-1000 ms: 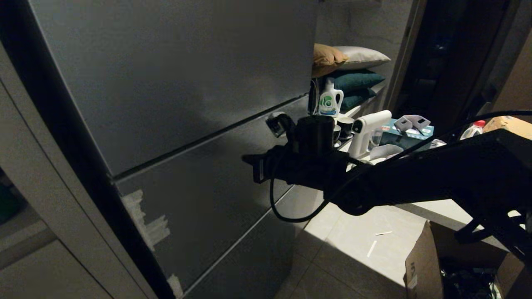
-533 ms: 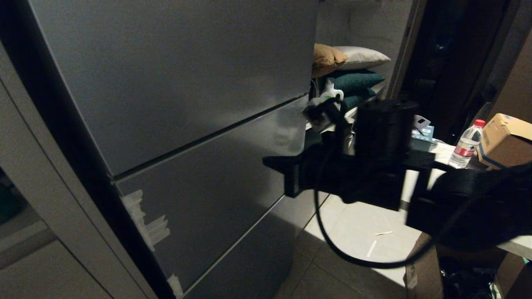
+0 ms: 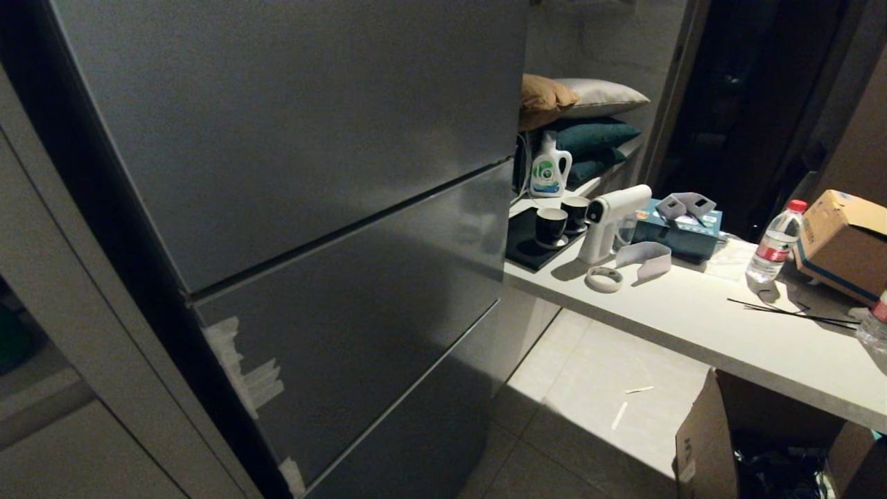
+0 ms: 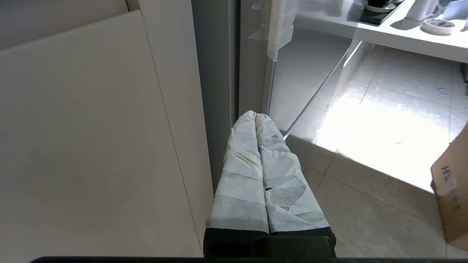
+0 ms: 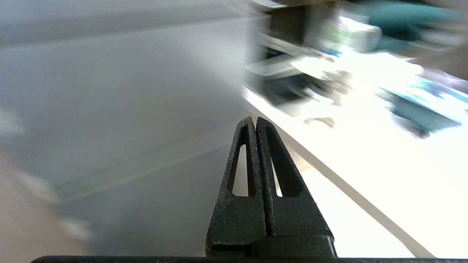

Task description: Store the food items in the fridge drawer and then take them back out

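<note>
Fridge closed, both hands shut and empty

Head view. Dark grey fridge panels [image 3: 291, 138] fill the frame from 9 o'clock across to the centre, their fronts flush and closed; strips of pale tape [image 3: 246, 378] cling to the lower panel near its hinge side at 7 o'clock. Neither the fridge drawer nor any food item can be seen in any view. No arm appears in this view. At 3 o'clock a pale worktop [image 3: 693, 326] runs beside the fridge. On it, nearest the fridge, a dark tray [image 3: 523, 249] carries two cups [image 3: 552, 227]; just beside them stand a white spray gun [image 3: 610, 218], a tape roll [image 3: 604, 278] and a teal box [image 3: 682, 232]. Farther toward 3 o'clock stand a water bottle [image 3: 775, 244] and a cardboard box [image 3: 842, 239]. Behind the tray stands a detergent bottle [image 3: 549, 168], with pillows [image 3: 589, 104] stacked at 1 o'clock. An open carton [image 3: 700, 443] sits on the tiled floor [image 3: 589, 395] at 5 o'clock.

Left wrist view. The left hand [image 4: 256, 116] has its two wrapped fingers [image 4: 241, 175] pressed together, holding nothing. It hangs low, beside a pale cabinet [image 4: 84, 146] and the fridge's edge, above the floor.

Right wrist view. The right hand [image 5: 254, 119] has its black fingers [image 5: 241, 171] closed tip to tip, holding nothing. It points toward the fridge front and the near edge of the worktop; the background is blurred.
</note>
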Robot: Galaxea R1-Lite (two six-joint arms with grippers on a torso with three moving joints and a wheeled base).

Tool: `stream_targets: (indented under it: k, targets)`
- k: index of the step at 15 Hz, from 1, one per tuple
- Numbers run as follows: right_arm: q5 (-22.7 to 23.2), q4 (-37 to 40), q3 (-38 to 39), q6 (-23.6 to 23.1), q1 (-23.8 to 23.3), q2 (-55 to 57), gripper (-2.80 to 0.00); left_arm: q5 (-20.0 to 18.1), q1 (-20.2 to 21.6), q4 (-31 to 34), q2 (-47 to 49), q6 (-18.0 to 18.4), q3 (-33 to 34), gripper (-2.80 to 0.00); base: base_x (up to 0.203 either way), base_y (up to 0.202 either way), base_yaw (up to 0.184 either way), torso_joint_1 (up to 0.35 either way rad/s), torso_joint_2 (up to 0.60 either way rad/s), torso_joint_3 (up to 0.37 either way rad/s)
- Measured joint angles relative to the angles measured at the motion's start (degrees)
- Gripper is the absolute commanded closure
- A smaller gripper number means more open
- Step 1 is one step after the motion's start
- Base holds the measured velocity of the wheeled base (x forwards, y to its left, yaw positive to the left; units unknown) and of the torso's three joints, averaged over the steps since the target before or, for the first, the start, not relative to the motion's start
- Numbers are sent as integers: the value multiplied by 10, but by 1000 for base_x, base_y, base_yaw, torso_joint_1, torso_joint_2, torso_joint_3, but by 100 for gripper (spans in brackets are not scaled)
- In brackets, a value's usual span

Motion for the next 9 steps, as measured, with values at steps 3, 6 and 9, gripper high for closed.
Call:
stream_targets:
  k: [3, 6, 9]
  targets:
    - [-2, 106, 176, -29, -74, -158, 0, 0, 0, 0, 0, 0, 0, 0, 0, 0, 0, 0, 0, 0]
    - [30, 90, 291, -29, -109, -227, 0, 0, 0, 0, 0, 0, 0, 0, 0, 0, 0, 0, 0, 0]
    - [18, 92, 309, -31, -162, -251, 0, 0, 0, 0, 0, 0, 0, 0, 0, 0, 0, 0, 0, 0]
